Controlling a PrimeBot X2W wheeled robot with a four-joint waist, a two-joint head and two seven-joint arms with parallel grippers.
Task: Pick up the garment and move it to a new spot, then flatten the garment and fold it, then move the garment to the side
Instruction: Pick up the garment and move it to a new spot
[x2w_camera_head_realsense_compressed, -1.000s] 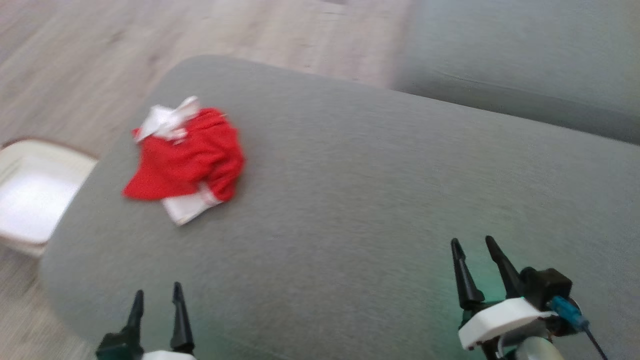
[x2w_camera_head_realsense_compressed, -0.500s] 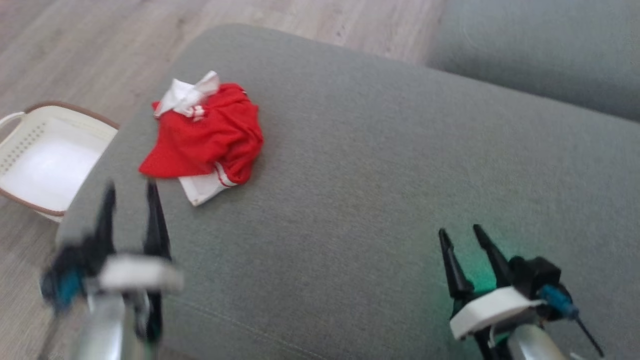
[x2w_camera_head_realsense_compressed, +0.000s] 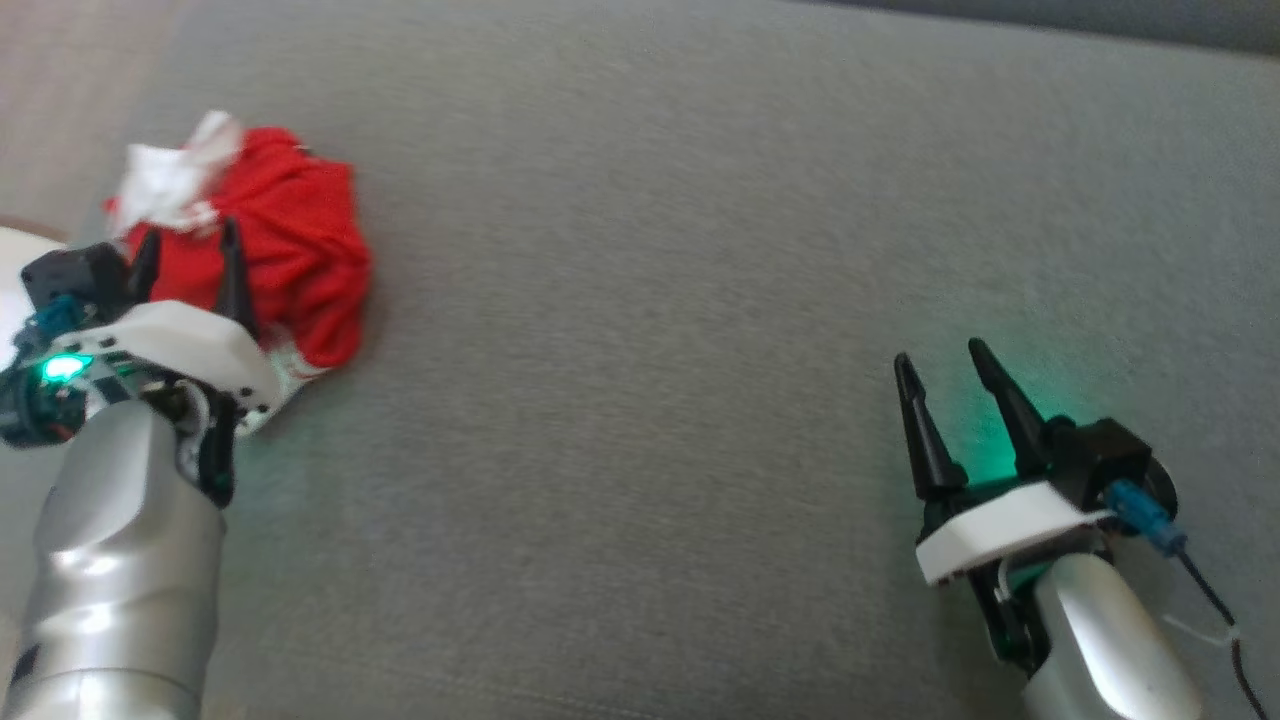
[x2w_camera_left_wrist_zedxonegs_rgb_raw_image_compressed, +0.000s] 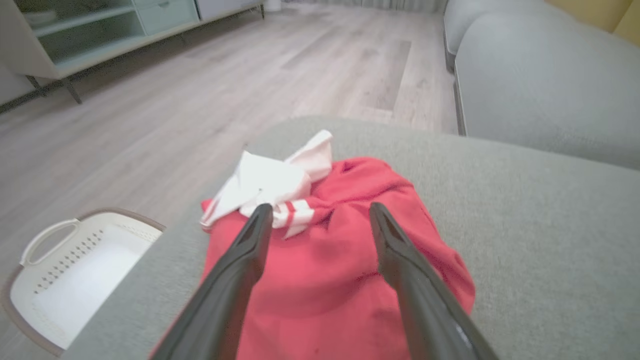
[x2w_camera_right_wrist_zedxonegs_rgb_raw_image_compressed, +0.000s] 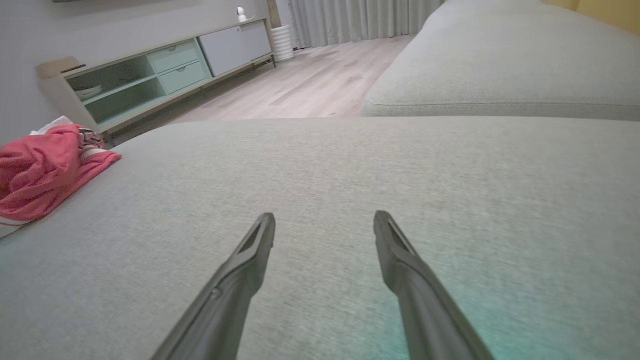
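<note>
My left gripper (x2w_camera_left_wrist_zedxonegs_rgb_raw_image_compressed: 320, 210) has its fingers (x2w_camera_left_wrist_zedxonegs_rgb_raw_image_compressed: 240, 260) spread wide with nothing between them, and they point straight over the garment (x2w_camera_left_wrist_zedxonegs_rgb_raw_image_compressed: 325, 270): in the left wrist view the red heap lies under and just past both tips, so the cloth is dead ahead and below. Whether the tips already touch it I cannot tell. The heap has no clear long axis; if anything it runs along the line of my fingers, white end farthest from me. My left arm is by far the nearer one. The right gripper (x2w_camera_head_realsense_compressed: 939, 353), also spread and empty, hangs over bare cushion (x2w_camera_head_realsense_compressed: 640, 300) well apart from the garment. The garment sits at the cushion's left edge, above a white basket (x2w_camera_left_wrist_zedxonegs_rgb_raw_image_compressed: 60, 290) that stands on the floor beside the cushion. It looks bunched and soft: red fabric in loose folds, with a crumpled white piece and red-striped trim.
</note>
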